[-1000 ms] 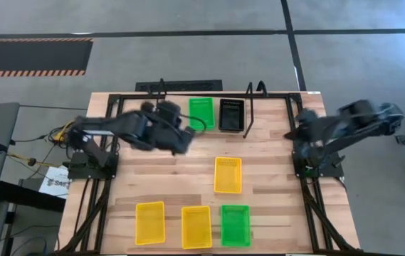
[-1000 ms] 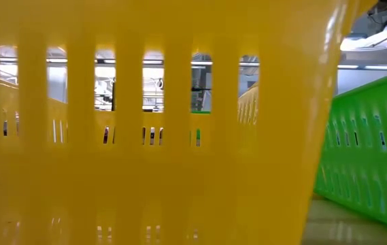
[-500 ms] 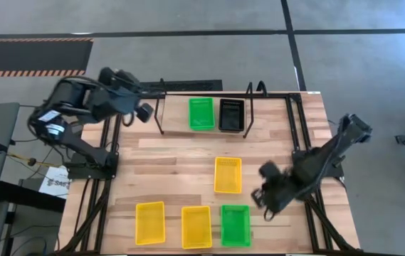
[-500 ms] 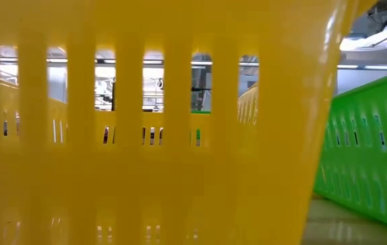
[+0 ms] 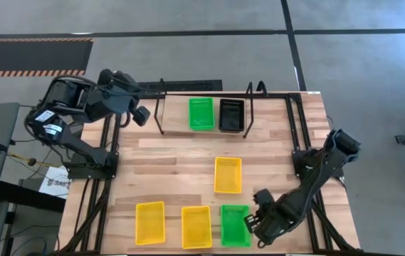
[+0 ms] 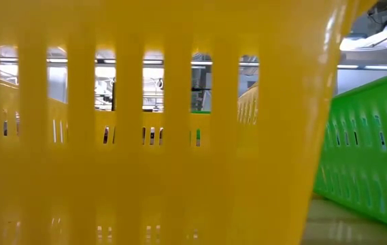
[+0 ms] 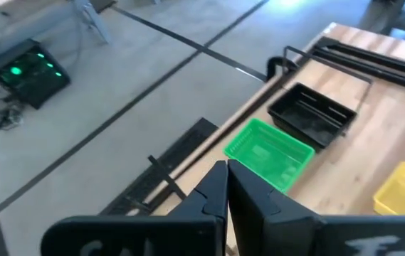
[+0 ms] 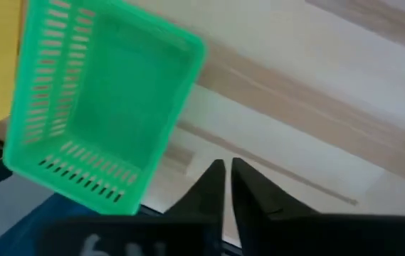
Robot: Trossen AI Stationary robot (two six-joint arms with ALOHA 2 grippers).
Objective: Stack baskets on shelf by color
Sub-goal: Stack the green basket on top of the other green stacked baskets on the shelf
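Note:
Within the black shelf point(image 5: 161, 107) at the table's far edge, a green basket point(image 5: 201, 114) and a black basket point(image 5: 231, 115) lie side by side. One yellow basket point(image 5: 228, 175) lies mid-table. Two yellow baskets point(image 5: 150, 222) point(image 5: 196, 227) and a green basket point(image 5: 235, 225) line the near edge. My right gripper point(image 5: 254, 222) points down just right of that green basket point(image 8: 102, 107), over bare wood, with its fingertips point(image 8: 225, 169) slightly apart and nothing between them. My left gripper point(image 5: 141, 115) is shut and empty, raised at the far left corner.
In the low view, a yellow basket wall point(image 6: 145, 136) fills most of the picture, with a green basket wall point(image 6: 363, 170) at its right. Bare wood lies between the shelf and the near row. A black frame point(image 5: 296, 128) edges the table.
My left gripper has drawn back from in front of the shelf toward the table's far left corner and risen. My right arm has swung from the table's right edge down toward the near edge, stopping beside the near green basket. No basket has moved.

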